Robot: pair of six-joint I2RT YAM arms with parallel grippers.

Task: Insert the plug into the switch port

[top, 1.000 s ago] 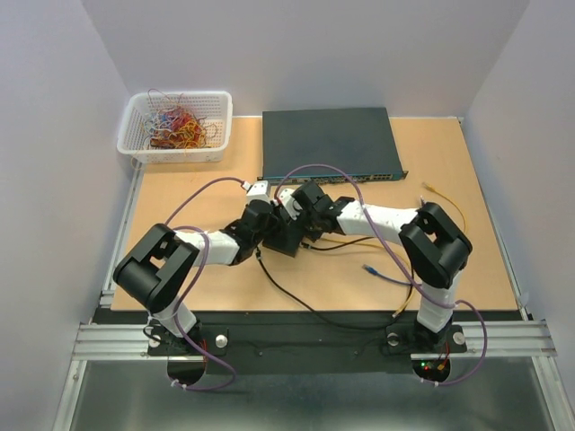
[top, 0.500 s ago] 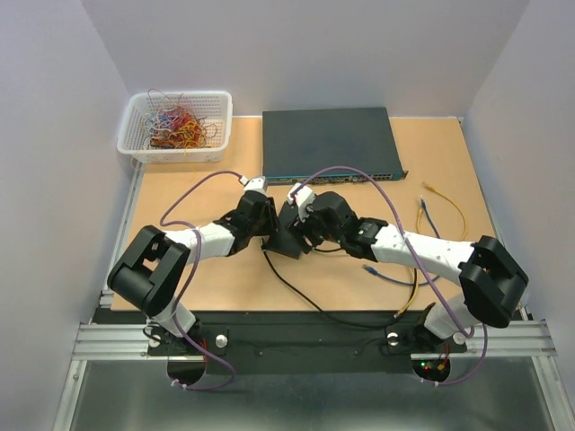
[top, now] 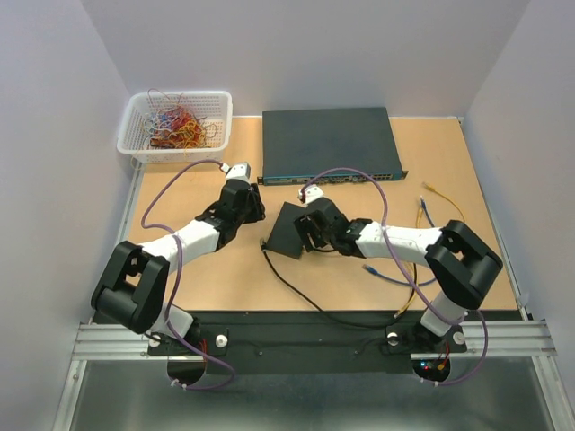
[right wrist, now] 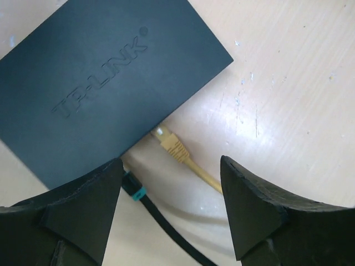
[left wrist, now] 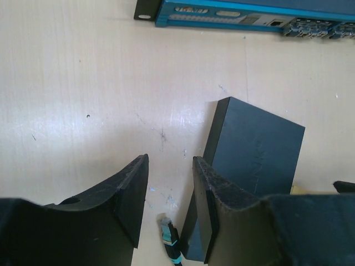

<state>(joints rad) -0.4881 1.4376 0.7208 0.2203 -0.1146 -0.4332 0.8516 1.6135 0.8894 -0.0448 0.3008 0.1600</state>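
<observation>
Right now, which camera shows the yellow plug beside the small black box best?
The right wrist view: the yellow plug lies in full sight, its tip at the edge of the small black box, its cable running off. In the left wrist and top views I cannot find it.

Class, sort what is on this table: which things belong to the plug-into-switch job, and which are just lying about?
Job, likely: small switch, black plug, yellow plug.
Lying about: basket, rack switch, blue cable.
</observation>
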